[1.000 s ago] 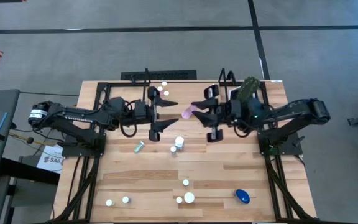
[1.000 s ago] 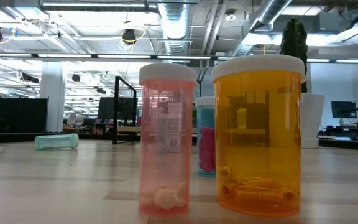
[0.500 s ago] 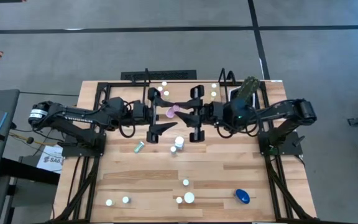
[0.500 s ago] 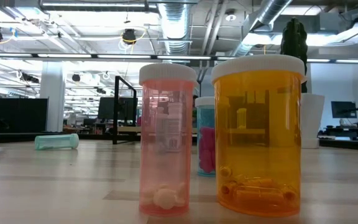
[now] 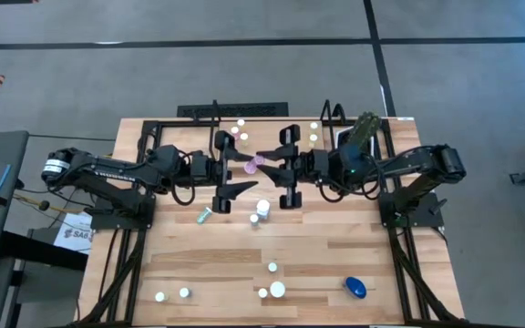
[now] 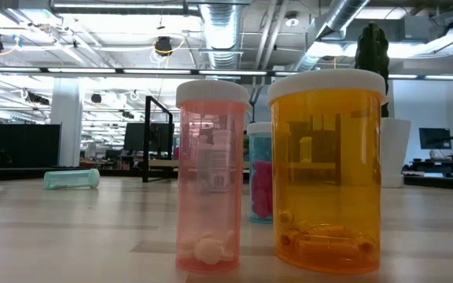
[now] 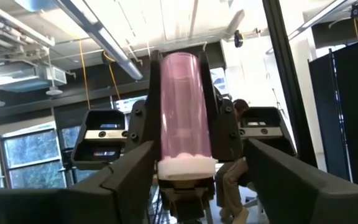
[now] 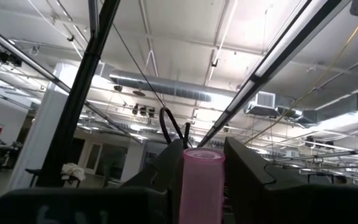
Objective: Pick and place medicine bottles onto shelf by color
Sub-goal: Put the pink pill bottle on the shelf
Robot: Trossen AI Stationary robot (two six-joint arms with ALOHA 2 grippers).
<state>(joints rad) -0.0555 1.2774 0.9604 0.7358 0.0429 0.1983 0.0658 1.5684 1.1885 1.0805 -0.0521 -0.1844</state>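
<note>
I see the right gripper (image 5: 264, 166) clamped on the pink bottle (image 5: 252, 163) above the table. The left gripper (image 5: 241, 168), at its 9 o'clock, brackets the bottle's cap end, fingers (image 7: 123, 180) spread, not gripping.

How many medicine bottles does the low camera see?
4: peach-pink bottle and orange bottle up front, teal bottle behind between them, pale green bottle lying far left. More may hide behind.

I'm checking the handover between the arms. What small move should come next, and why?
Probably the left gripper should close on the pink bottle. The right gripper holds that bottle out above the table's middle, and its capped end already sits between the left gripper's open jaws, so nothing else needs aligning first.
</note>
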